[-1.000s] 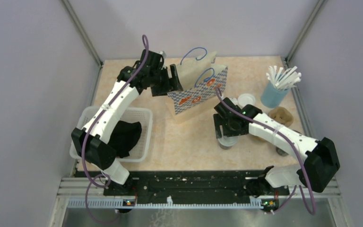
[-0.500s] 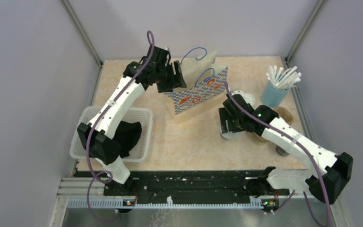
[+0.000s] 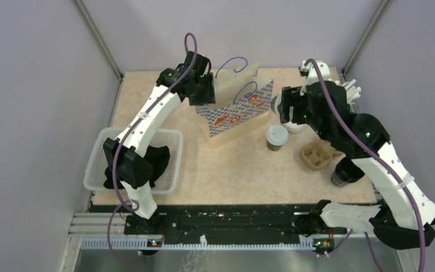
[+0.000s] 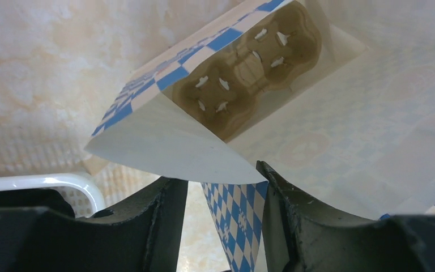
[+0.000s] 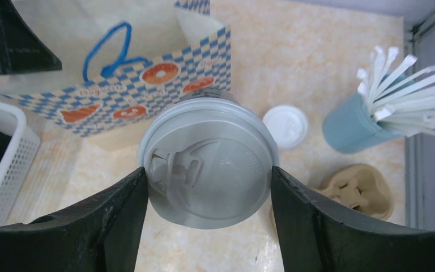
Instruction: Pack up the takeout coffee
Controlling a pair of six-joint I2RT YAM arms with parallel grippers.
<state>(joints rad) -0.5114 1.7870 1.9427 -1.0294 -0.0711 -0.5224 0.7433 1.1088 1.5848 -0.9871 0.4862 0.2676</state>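
- The right gripper's fingers were spread wide and pressed against opposite sides of a coffee cup's pale grey lid, gripping it firmly.
- That cup had dark sides just showing under the lid. It appeared to hang above the table, just off the right end of the paper bag.
- The other coffee cup stood upright on the table by itself, in front of the bag's right end and close below the right gripper.
- The left gripper's fingers stood partway apart with the bag's side edge between them. Bare table showed through the gap beside the paper, so they were not clamped on it.
- The bag, checked blue and white with doughnut pictures and blue cord handles, stood with its mouth open. A brown cardboard cup holder lay flat on its bottom.
- A second cardboard holder sat on the table to the right of the standing cup.
- A loose white lid lay flat between the bag and a blue tumbler of white straws.
- A white mesh basket sat at the left near corner with something black bundled inside.
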